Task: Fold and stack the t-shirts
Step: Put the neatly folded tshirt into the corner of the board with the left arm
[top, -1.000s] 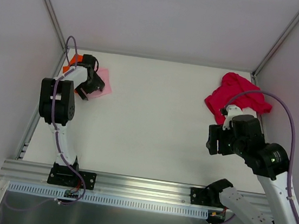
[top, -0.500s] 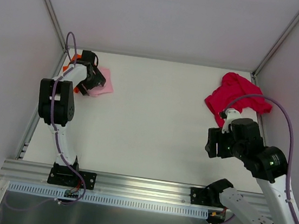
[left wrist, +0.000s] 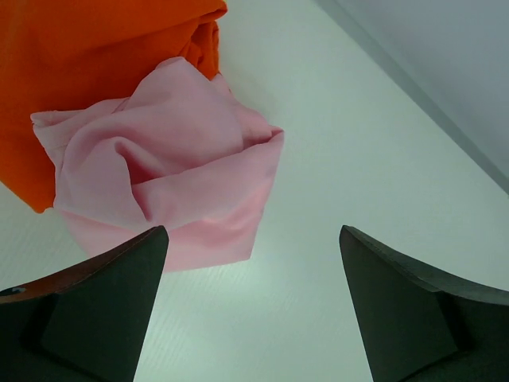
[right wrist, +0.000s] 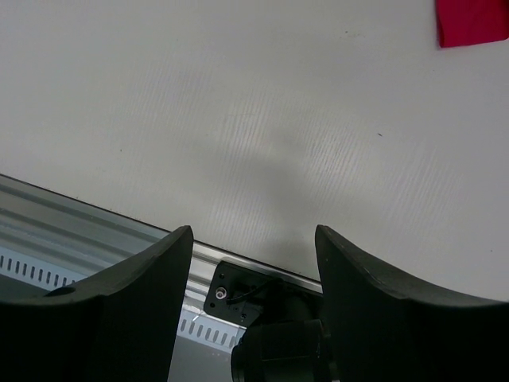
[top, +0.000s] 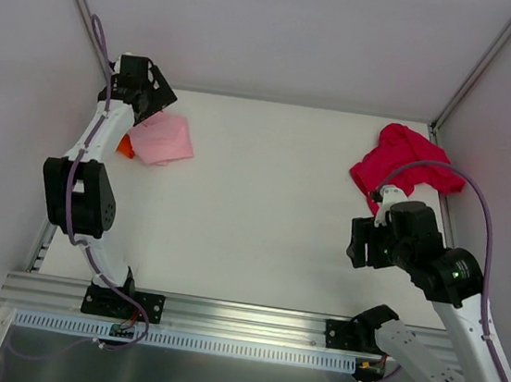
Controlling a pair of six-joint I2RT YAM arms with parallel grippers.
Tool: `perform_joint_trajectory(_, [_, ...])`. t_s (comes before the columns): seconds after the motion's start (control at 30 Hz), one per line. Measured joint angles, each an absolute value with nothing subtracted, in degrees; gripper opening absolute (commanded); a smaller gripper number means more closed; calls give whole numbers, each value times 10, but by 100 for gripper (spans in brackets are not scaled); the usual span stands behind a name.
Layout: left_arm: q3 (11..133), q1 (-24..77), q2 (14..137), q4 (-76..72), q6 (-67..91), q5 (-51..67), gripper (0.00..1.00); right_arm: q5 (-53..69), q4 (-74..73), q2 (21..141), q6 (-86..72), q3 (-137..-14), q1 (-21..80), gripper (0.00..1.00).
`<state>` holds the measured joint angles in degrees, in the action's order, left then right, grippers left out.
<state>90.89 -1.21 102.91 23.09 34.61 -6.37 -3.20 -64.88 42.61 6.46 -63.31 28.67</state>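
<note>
The light pink t-shirt (top: 164,139) lies folded at the back left, resting on the folded bright orange t-shirt (top: 126,145); both show in the left wrist view, pink (left wrist: 167,183) over orange (left wrist: 95,64). My left gripper (top: 151,94) hangs above and behind them, open and empty (left wrist: 253,239). The crimson red t-shirt (top: 404,161) lies crumpled at the back right; only a corner of it shows in the right wrist view (right wrist: 473,20). My right gripper (top: 358,243) is open and empty (right wrist: 253,232), in front of the red shirt, over bare table.
The white table (top: 263,201) is bounded by side walls and corner posts. An aluminium rail (top: 240,318) with the arm bases runs along the near edge; it also shows in the right wrist view (right wrist: 95,231).
My left gripper has lifted off the pink shirt and drawn back toward the back-left corner, uncovering the shirt. My right gripper has hardly moved.
</note>
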Motion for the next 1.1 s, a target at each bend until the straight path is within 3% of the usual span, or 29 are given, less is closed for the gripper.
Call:
perform_joint_trajectory(0.33, [854,-12,913,219,336,-53,91,-63,-612,482,68,-635,287,68])
perform_joint_trajectory(0.67, [817,-12,909,239,337,0,92,-82,-565,512,59,-641,287,69])
perform_joint_trajectory(1.1, [947,-16,1134,234,343,140,88,-131,-576,588,44,-719,287,68])
